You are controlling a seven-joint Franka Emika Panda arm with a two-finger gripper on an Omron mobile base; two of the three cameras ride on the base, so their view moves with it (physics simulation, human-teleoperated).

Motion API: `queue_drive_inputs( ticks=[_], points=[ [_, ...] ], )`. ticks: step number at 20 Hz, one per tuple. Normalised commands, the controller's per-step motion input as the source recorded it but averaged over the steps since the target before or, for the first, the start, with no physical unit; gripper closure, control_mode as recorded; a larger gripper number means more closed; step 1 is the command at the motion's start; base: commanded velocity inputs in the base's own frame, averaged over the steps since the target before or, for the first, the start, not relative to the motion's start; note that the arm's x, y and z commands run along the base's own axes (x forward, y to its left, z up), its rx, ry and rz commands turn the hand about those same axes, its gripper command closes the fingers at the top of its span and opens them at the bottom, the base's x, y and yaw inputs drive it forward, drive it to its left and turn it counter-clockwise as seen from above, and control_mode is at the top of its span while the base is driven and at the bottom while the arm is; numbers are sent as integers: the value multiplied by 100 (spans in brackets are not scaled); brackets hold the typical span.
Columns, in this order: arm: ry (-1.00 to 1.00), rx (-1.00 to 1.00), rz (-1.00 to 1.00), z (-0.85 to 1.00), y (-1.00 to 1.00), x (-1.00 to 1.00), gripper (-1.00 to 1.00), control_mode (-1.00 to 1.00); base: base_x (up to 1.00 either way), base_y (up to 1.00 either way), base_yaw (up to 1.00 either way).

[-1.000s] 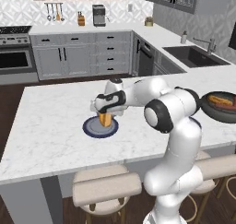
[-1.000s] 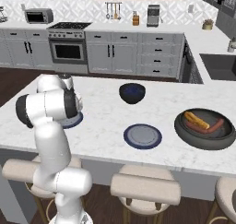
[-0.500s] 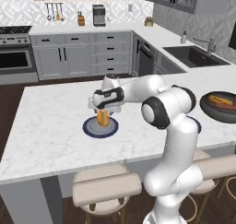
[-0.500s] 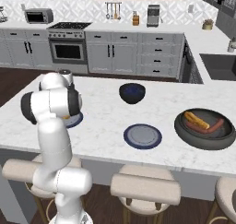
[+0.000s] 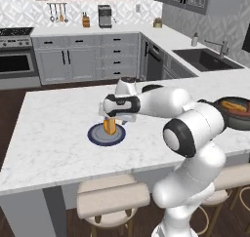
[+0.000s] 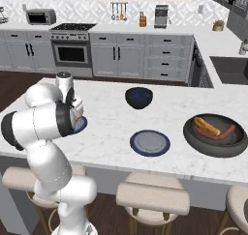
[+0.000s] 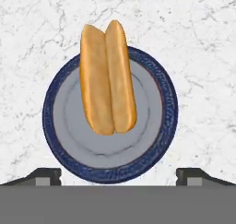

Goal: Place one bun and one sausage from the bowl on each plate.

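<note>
The gripper [image 7: 118, 174] hangs above the near plate [image 7: 159, 140] with its fingers spread wide and nothing between them. A bun [image 7: 107, 80] lies in that plate, one end reaching over the rim. In the left base view the bun [image 5: 110, 126] looks to stand tilted in the plate [image 5: 96, 137] under the hand; whether it lies flat I cannot tell.

The bowl [image 6: 193, 138] sits on the bench [image 6: 111, 149] well apart from this plate, on the far side of the second plate [image 6: 149, 142], which has no food on it. In the bowl I see one more bun [image 6: 207, 126] and a sausage [image 6: 220, 134] just beside it; a second sausage may be there, but it is too small to tell.

By my judgement the first bun is delivered and a sausage for this plate comes next. The sausage is probably light, firm and smooth, so it may roll or slip; I would take it across its middle, fingers on the two long sides. The bun is light and soft and it squashes easily; it is better held across its width near the middle, with a gentle squeeze.
</note>
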Motion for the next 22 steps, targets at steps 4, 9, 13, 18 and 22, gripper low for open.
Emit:
queue_drive_inputs(
  ticks=[4, 9, 13, 18, 22],
  points=[
    [-4, 2, -3, 0, -22, -25, -100, 100, -75, -75, -3],
    [0, 0, 0, 0, 0, 0, -100, 100, -89, -100, 0],
    [0, 0, 0, 0, 0, 0, -100, 100, -9, -100, 0],
    [0, 0, 0, 0, 0, 0, -100, 100, 17, -100, -5],
    [0, 0, 0, 0, 0, 0, -100, 100, 54, -100, -7]
  ],
)
